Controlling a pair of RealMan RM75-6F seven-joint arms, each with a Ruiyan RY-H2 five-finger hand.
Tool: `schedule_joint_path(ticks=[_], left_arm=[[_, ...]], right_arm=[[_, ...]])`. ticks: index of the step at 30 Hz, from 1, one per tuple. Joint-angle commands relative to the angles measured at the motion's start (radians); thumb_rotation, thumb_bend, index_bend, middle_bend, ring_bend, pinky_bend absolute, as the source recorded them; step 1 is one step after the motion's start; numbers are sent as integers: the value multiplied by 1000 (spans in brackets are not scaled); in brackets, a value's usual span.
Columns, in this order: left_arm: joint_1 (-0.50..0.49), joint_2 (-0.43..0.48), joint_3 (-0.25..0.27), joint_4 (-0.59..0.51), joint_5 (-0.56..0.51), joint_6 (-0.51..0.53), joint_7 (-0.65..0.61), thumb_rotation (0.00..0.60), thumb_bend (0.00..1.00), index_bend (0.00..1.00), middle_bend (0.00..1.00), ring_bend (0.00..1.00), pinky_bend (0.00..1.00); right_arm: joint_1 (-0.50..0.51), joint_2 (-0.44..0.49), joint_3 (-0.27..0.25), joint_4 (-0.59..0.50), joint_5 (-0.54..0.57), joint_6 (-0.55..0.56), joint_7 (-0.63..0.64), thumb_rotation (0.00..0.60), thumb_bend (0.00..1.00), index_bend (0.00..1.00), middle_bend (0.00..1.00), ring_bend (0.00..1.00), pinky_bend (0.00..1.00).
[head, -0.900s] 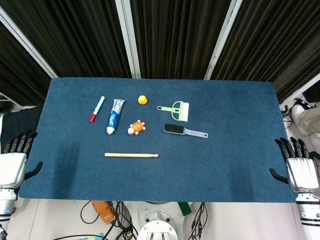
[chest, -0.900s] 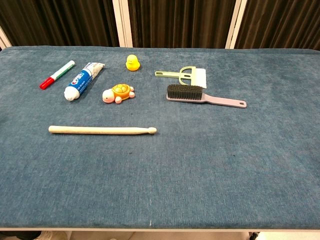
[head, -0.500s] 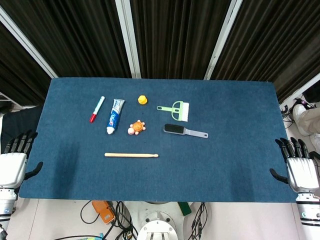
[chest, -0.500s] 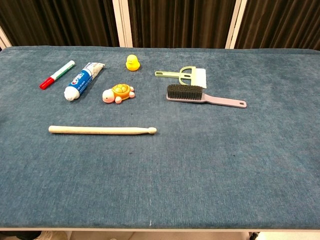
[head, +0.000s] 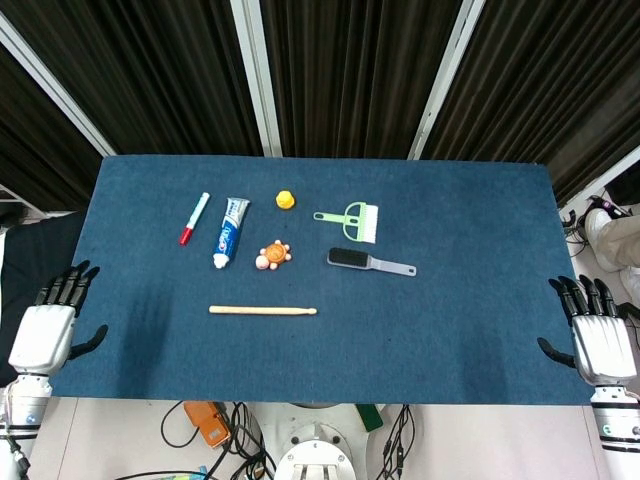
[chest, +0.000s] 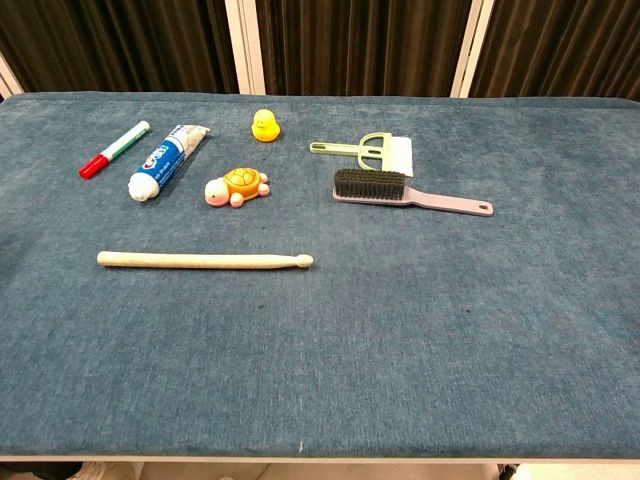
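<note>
My left hand hovers open at the table's near-left corner, holding nothing. At the near-right corner my right hand is also open and empty. Neither hand shows in the chest view. A wooden drumstick lies flat nearest the left hand. Behind it rest a toothpaste tube, a red-capped marker, an orange toy turtle and a small yellow duck. A dark-bristled brush with a pink handle and a green mini brush lie right of centre.
The blue cloth-covered table spans both views. Black curtains with white posts stand behind it. Cables and an orange device lie on the floor below the near edge.
My left hand has moved a little rightward and inward toward the table's near-left corner. The right hand and all the objects stay put.
</note>
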Motion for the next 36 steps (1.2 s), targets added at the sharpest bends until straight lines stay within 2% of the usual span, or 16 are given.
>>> schedule_joint_path(ticks=[1,6,11,15,20,33,36], left_arm=[[-63,-2,-2,-89,-4,-98,113,600,238,60,40,0,111],[-176,-16,-38,-231,-90,-268,276,600,209,71,83,0,111],[-266,-92,-81,-275,-216,-361,415,600,203,125,144,0,111],[-323,-173,-113,-275,-317,-374,508,600,200,175,186,0,111],[-373,-247,-129,-251,-406,-377,564,600,199,230,218,10,111],[-456,-431,-113,-126,-536,-363,623,600,207,272,317,57,111],[-472,-460,-110,-88,-549,-372,616,600,212,312,364,78,111]], right_arm=[[2,-2,2,-3,0,1,2,600,292,178,177,71,0],[7,8,-2,-8,10,-23,4,600,292,178,177,71,0],[7,12,-5,-9,6,-24,12,600,292,178,177,71,0],[9,12,-6,-8,4,-28,14,600,292,178,177,71,0],[11,14,-6,-8,8,-32,16,600,292,178,177,71,0],[9,16,-4,-11,15,-30,16,600,292,178,177,71,0],[9,16,-3,-11,17,-30,17,600,292,179,177,71,0]])
